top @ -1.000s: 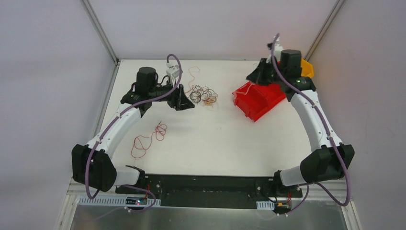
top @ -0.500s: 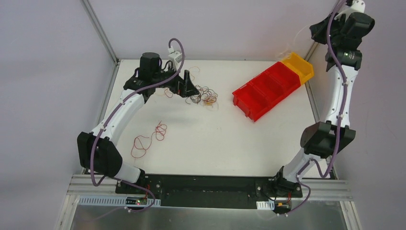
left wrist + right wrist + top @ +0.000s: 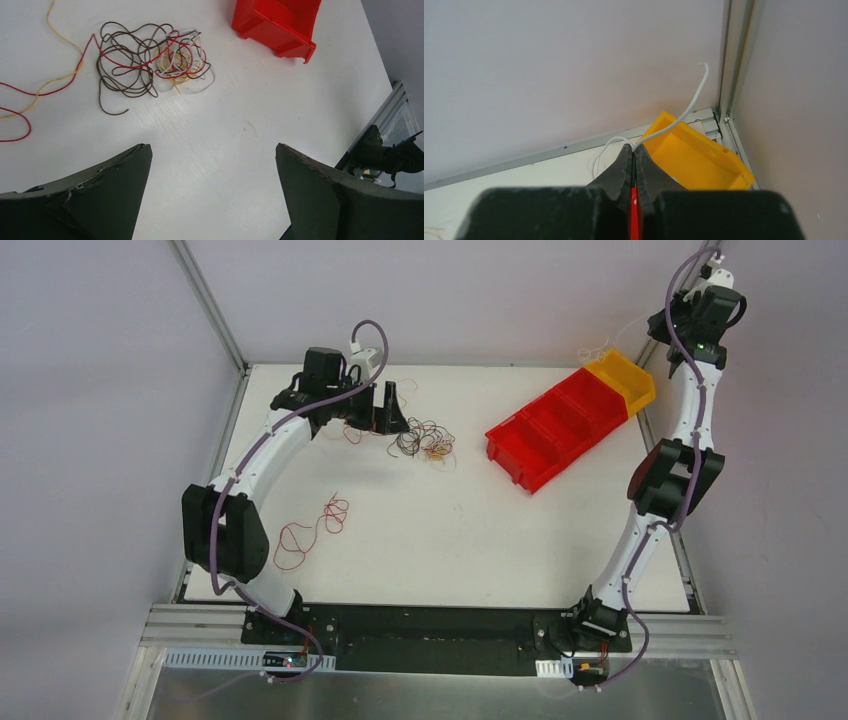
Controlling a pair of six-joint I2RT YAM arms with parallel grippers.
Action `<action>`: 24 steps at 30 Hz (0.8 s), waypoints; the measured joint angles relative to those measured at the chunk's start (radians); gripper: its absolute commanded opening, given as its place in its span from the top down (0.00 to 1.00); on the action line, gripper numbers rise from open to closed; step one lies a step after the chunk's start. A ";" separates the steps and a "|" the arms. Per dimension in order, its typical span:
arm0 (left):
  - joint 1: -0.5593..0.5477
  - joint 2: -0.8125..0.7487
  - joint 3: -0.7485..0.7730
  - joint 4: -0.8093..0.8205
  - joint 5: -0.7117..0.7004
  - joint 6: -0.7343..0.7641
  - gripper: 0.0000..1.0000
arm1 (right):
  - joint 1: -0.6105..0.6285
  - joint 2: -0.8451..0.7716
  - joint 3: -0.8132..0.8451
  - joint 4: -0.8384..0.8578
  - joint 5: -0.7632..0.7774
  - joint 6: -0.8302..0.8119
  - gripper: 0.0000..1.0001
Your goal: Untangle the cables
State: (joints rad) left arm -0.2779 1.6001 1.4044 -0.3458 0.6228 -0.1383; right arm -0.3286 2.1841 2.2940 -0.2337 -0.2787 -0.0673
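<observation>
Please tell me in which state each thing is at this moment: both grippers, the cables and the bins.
left gripper: open, holding nothing, above the table near the tangle.
right gripper: shut on the white cable, raised high.
white cable: pinched, lifted over the yellow bin.
tangle of cables: knotted together, lying on the table.
red cable: separate, loose on the table.
red bin: upright.
yellow bin: upright, beside the red bin.

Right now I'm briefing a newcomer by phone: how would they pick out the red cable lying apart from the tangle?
On the white table, look left, nearer the left arm's base than the tangle. There the red cable lies alone in curly loops; unlike the tangle's wires, it is one colour and touches no other wire.
</observation>
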 measured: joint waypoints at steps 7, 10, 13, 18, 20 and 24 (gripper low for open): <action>0.091 0.076 0.096 -0.061 -0.007 0.001 0.01 | -0.015 0.130 0.032 0.071 0.047 -0.020 1.00; 0.107 0.093 0.103 -0.084 -0.011 0.014 0.01 | -0.015 0.159 0.040 0.089 0.059 -0.026 1.00; 0.107 0.112 0.110 -0.117 -0.014 0.036 0.01 | -0.018 0.169 0.040 0.106 0.065 -0.038 1.00; 0.108 0.150 0.147 -0.153 -0.025 0.069 0.01 | -0.021 0.192 0.053 0.144 0.076 -0.049 1.00; 0.108 0.166 0.166 -0.162 -0.025 0.078 0.01 | -0.023 0.203 0.061 0.153 0.076 -0.050 1.00; 0.108 0.190 0.195 -0.176 -0.026 0.088 0.01 | -0.024 0.222 0.061 0.150 0.064 -0.050 0.63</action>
State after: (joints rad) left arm -0.1703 1.7901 1.5993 -0.5220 0.5964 -0.0505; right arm -0.3531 2.4058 2.3550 -0.0837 -0.2150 -0.1177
